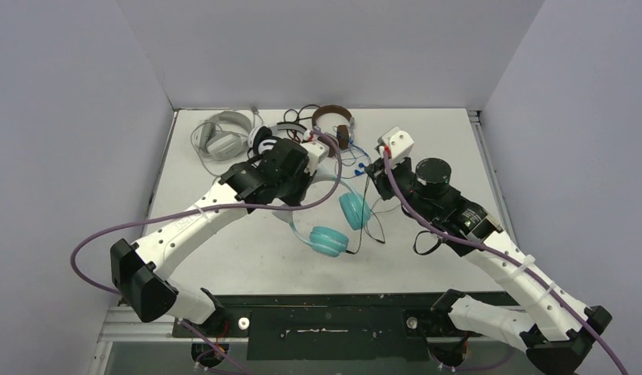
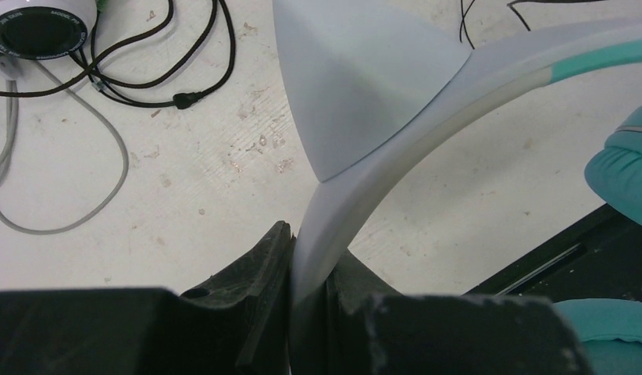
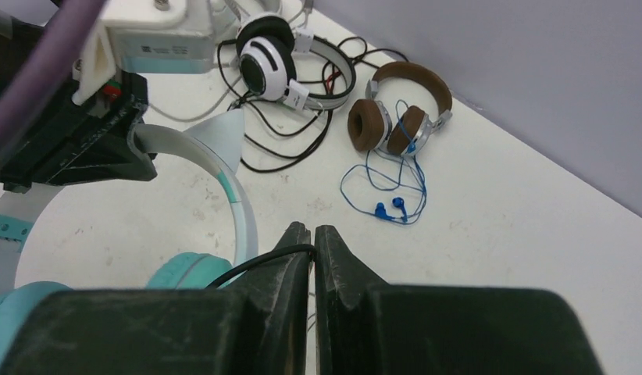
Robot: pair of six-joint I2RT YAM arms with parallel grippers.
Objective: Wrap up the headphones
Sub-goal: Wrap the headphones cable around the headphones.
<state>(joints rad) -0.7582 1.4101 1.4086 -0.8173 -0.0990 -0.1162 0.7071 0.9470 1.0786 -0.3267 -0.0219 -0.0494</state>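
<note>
The light teal headphones (image 1: 333, 230) hang above mid-table, their white band (image 2: 396, 148) arching up. My left gripper (image 1: 302, 186) is shut on that band (image 2: 308, 262). My right gripper (image 1: 372, 170) is shut on a thin black cable (image 3: 247, 267), which runs toward a teal earcup (image 3: 181, 273); the pinch sits at the fingertips (image 3: 312, 248). At the back lie the brown headphones (image 3: 400, 117) with a blue cable (image 3: 380, 195), the black-and-white headphones (image 3: 267, 58) and the pale grey headphones (image 1: 220, 137).
Loose black cable (image 2: 146, 86) and a grey cable (image 2: 68, 219) lie tangled near the black-and-white earcup (image 2: 37, 31). Walls close the table at back and sides. The table's dark front edge (image 2: 552, 258) is near the teal cups.
</note>
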